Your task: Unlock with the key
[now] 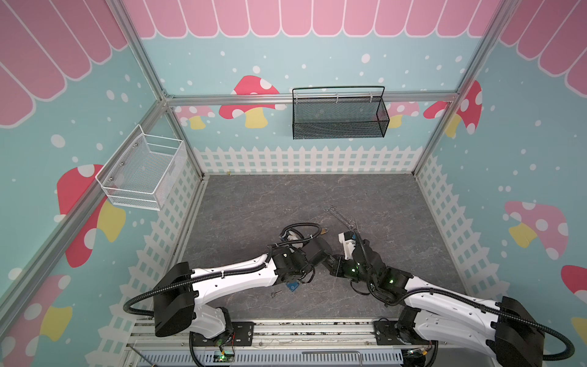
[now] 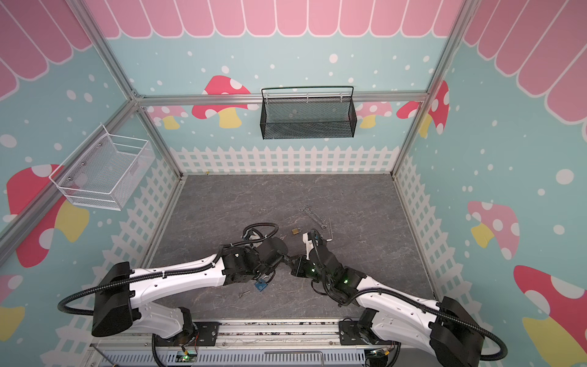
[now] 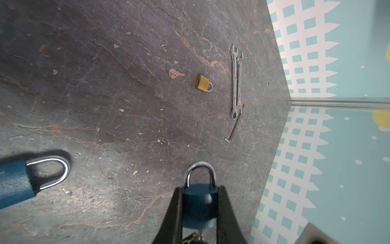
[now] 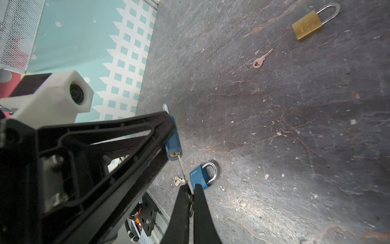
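My left gripper (image 3: 199, 190) is shut on a blue padlock (image 3: 199, 207) with its silver shackle pointing away from the wrist. In the right wrist view that padlock (image 4: 173, 141) shows its brass keyhole end. My right gripper (image 4: 191, 188) is shut on a thin silver key (image 4: 182, 169). The key's tip touches the padlock's base at the keyhole; how far in it sits I cannot tell. In both top views the two grippers meet tip to tip over the front middle of the table (image 2: 287, 257).
On the table (image 1: 254, 203) lie a second blue padlock (image 4: 201, 176), a silver key (image 4: 179, 181) beside it, a brass padlock (image 3: 203, 83), a copper key (image 3: 176, 73), two wrenches (image 3: 236, 81) and a hex key (image 3: 234, 126). Wire baskets (image 1: 338, 114) hang on the walls.
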Available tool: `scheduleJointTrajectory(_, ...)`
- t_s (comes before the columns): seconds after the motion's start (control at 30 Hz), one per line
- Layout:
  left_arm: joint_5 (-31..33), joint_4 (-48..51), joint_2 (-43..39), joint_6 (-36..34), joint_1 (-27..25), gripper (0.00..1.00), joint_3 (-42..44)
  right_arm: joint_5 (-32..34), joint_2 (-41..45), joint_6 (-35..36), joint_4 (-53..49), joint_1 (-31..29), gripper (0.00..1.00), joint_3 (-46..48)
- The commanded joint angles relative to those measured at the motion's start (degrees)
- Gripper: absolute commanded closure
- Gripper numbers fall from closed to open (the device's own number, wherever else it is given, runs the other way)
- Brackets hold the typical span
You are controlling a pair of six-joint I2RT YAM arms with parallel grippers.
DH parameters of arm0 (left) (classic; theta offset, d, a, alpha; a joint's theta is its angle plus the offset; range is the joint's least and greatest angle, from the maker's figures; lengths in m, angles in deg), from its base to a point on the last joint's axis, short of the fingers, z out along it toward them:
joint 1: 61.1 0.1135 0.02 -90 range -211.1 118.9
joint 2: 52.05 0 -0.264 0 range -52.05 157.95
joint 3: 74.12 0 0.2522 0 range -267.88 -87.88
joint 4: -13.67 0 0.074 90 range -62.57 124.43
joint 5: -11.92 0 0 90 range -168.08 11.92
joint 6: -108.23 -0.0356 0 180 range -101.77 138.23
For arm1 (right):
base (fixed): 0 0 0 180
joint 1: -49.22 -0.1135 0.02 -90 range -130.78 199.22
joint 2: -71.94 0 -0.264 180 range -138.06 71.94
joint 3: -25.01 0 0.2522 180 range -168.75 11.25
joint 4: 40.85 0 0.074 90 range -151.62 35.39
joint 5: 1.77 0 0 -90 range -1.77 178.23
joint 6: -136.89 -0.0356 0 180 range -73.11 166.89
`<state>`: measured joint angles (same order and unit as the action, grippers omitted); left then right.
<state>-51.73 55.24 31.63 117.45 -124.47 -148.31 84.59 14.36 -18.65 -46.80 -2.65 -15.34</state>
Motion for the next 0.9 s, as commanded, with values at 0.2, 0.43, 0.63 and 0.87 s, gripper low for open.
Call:
scheduleJointTrajectory(0.2, 1.3, -1.1, -1.1, 0.3, -0.2, 1.0, 0.1, 2.3, -0.5, -2.0, 0.2, -0.6, 1.0, -1.8)
scheduleJointTrajectory(0.43, 0.5, -3.3, -1.2, 0.1, -0.3, 1.0, 0.6, 2.3, -0.8, -2.1, 0.6, -0.5, 1.0, -2.5)
scheduleJointTrajectory(0.63, -0.2, -4.0, -0.8, -1.9, -0.4, 1.0, 0.2, 3.0, -1.0, -2.8, 0.3, -0.6, 1.0, -3.4)
scheduleJointTrajectory(0.87, -0.6, -0.2, 1.0, -5.7, -1.1, 1.0, -2.0, 2.6, -1.3, -3.0, -0.4, -0.4, 1.0, -6.1)
